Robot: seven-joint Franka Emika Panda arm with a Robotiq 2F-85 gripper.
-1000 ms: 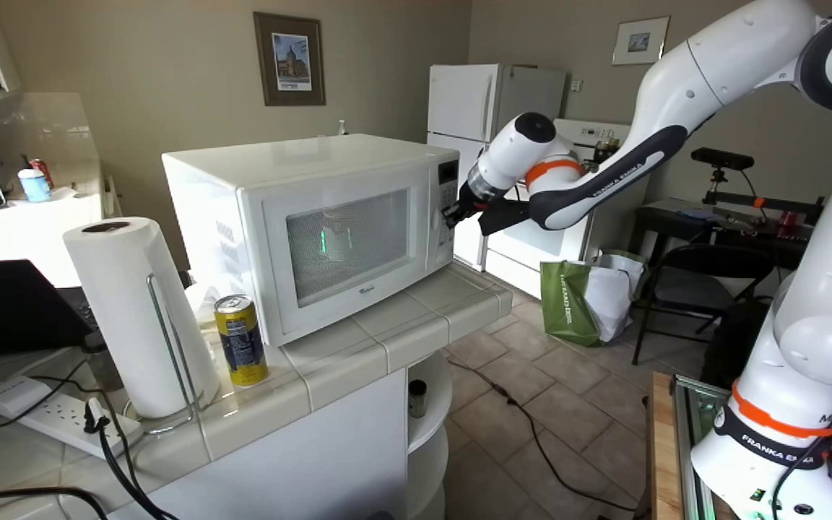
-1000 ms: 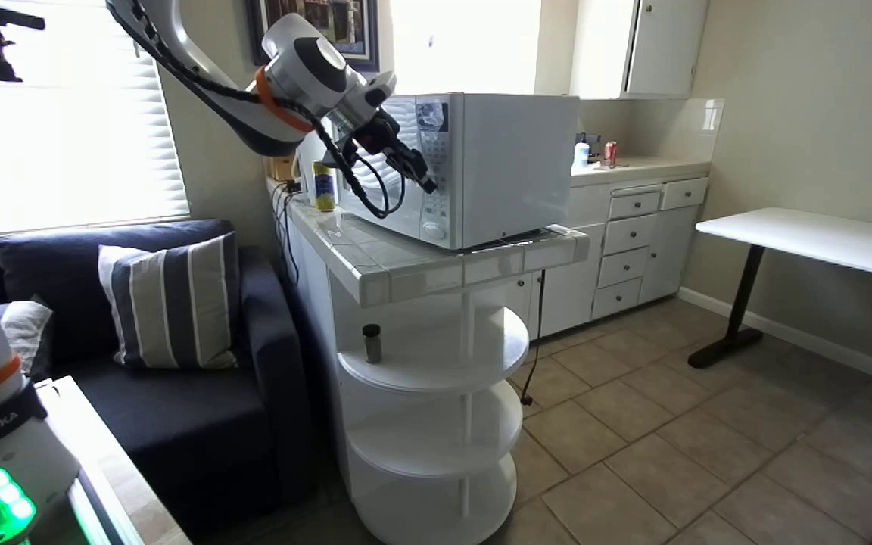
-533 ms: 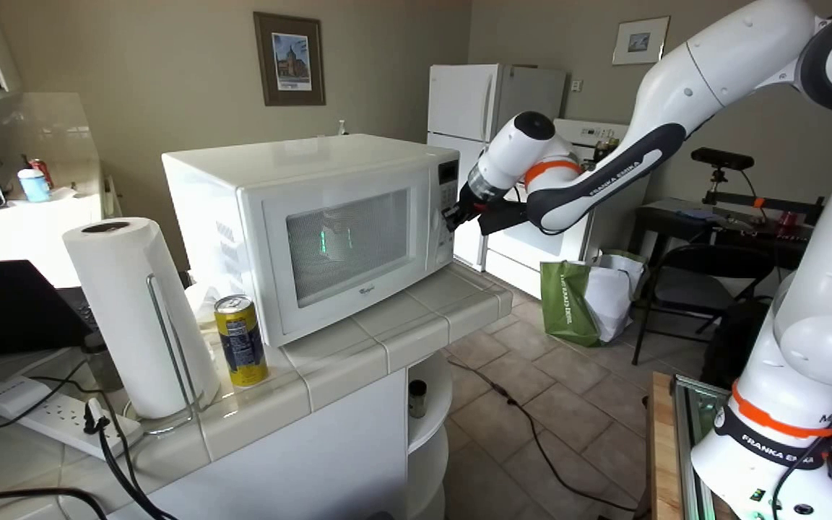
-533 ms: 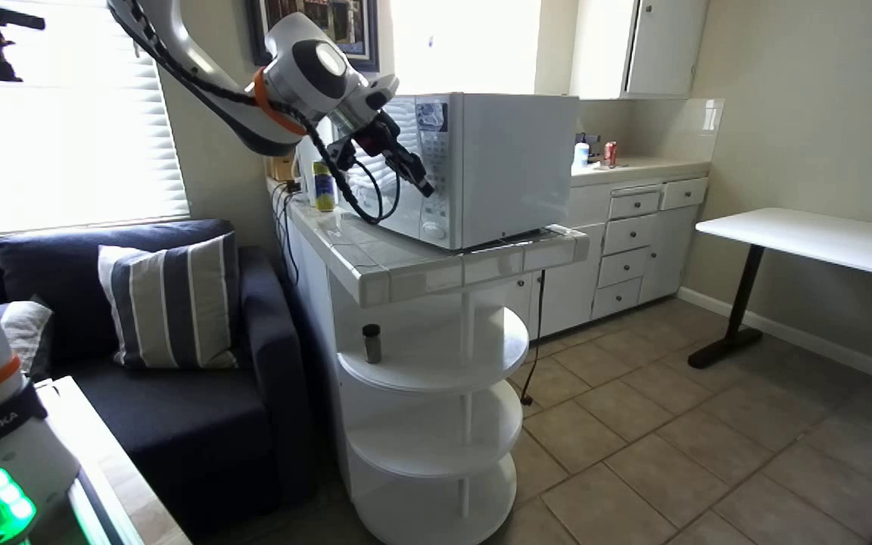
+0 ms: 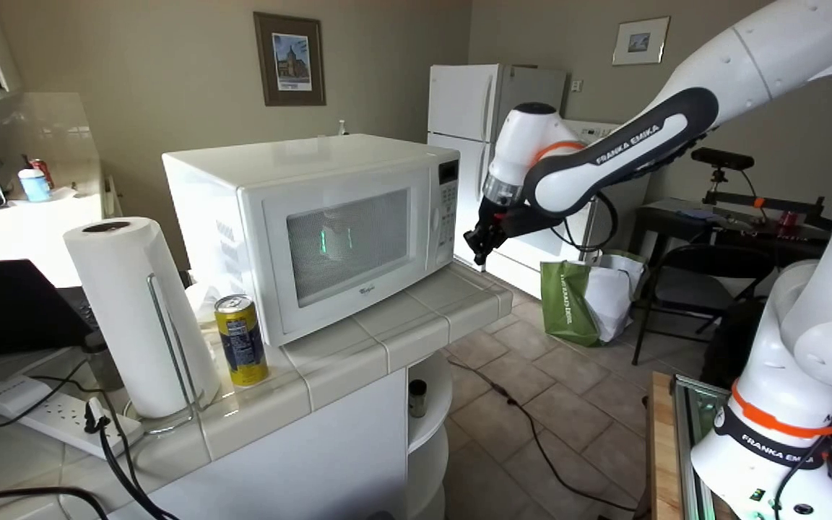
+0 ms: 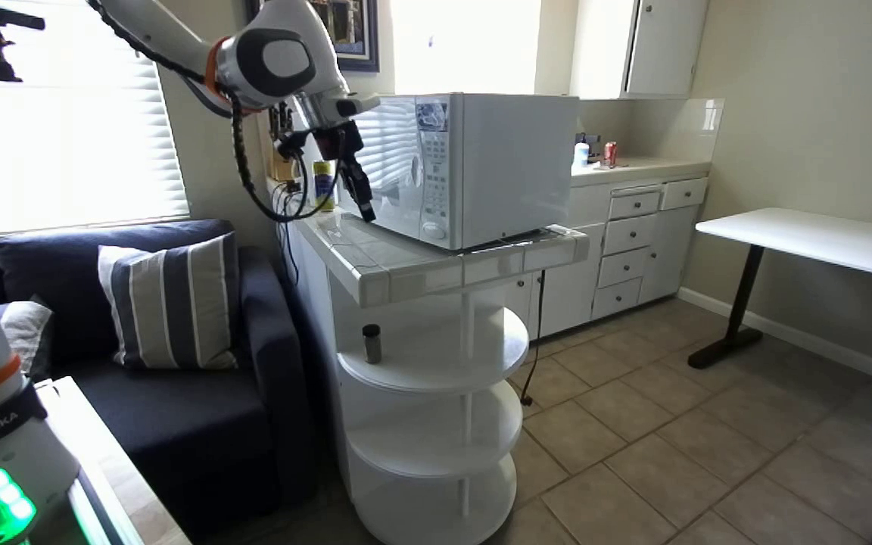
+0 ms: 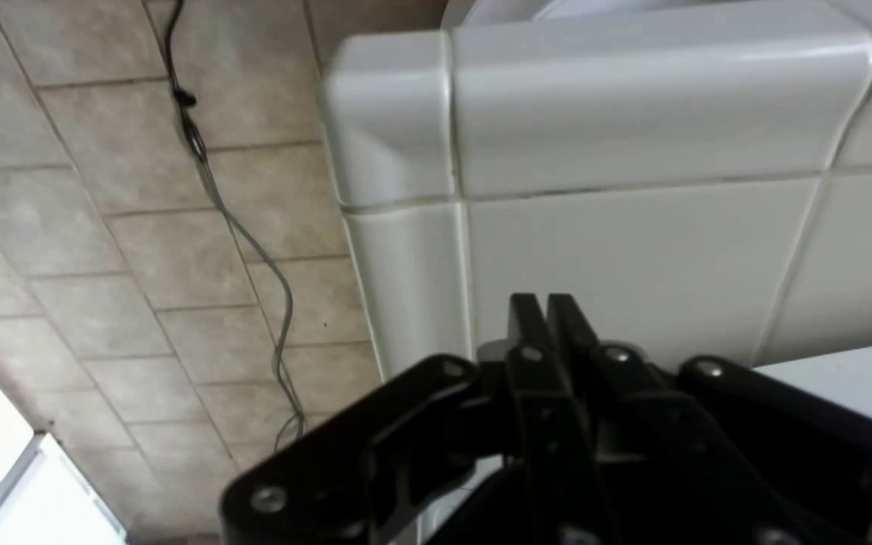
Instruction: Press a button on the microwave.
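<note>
Tool [image 7: 544, 301], its fingers [image 7: 524, 322] close together, hangs apart from the microwave [image 5: 311, 217], boxy and white, its door [image 5: 275, 267] closed, window [image 5: 358, 245] greyish.

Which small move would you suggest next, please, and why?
I would probably ease the tool a little farther from the microwave: it was at the keypad moments ago and now hangs apart from it, angled down, so a press may be over, though the views cannot confirm one.

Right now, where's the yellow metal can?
In an exterior view, the can stands right of the white paper-towel roll, by the boxy white microwave.
</note>
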